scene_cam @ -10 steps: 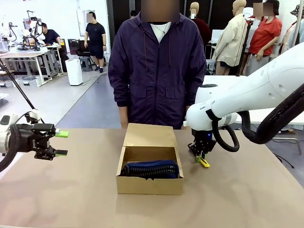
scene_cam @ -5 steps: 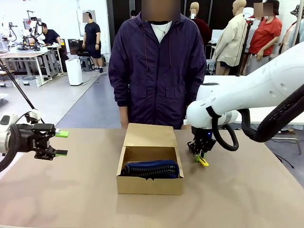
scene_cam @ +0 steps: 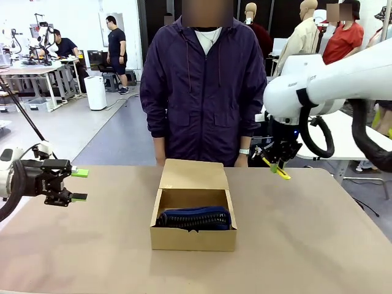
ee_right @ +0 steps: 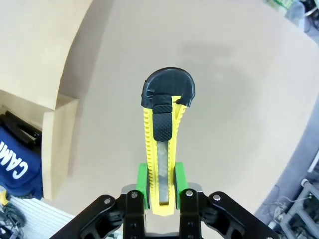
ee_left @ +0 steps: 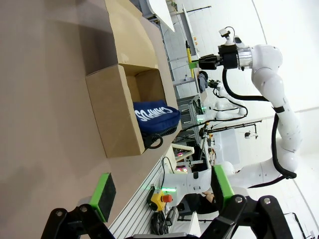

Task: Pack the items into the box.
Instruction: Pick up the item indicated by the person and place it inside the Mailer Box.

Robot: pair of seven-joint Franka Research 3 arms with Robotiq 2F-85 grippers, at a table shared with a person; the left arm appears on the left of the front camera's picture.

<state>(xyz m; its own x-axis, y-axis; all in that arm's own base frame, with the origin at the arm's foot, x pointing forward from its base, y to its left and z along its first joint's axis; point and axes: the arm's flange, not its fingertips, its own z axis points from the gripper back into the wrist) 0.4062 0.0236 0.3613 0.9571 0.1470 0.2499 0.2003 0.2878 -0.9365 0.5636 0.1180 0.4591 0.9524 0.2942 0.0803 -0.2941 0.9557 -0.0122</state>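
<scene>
Your yellow-and-black knife (scene_cam: 278, 168) is up in the air, off the table (scene_cam: 306, 245). It sits at about 2 o'clock from the box (scene_cam: 193, 237), well apart from it. Your right hand (scene_cam: 274, 160) is clenched on the knife. In the right wrist view the two green pads (ee_right: 142, 181) squeeze the yellow body of the knife (ee_right: 163, 149) near one end. The black end of the knife sticks out past the fingers. From the front, the knife is tilted, and its free tip points down toward 4 o'clock.

The blue pouch (scene_cam: 195, 217) lies inside the box. It fills most of the floor of the box, and its black zipper runs along the top. In the left wrist view you can read white letters on the pouch (ee_left: 152, 113). The lid of the box is open and folded back toward 12 o'clock.

A person in a dark purple jacket (scene_cam: 202, 92) stands at 12 o'clock from the box, at the far side of the table.

Your left hand (scene_cam: 78, 185) hangs at 9 o'clock from the box, far from it, near the table's edge. Its fingers are spread wide and hold nothing.
</scene>
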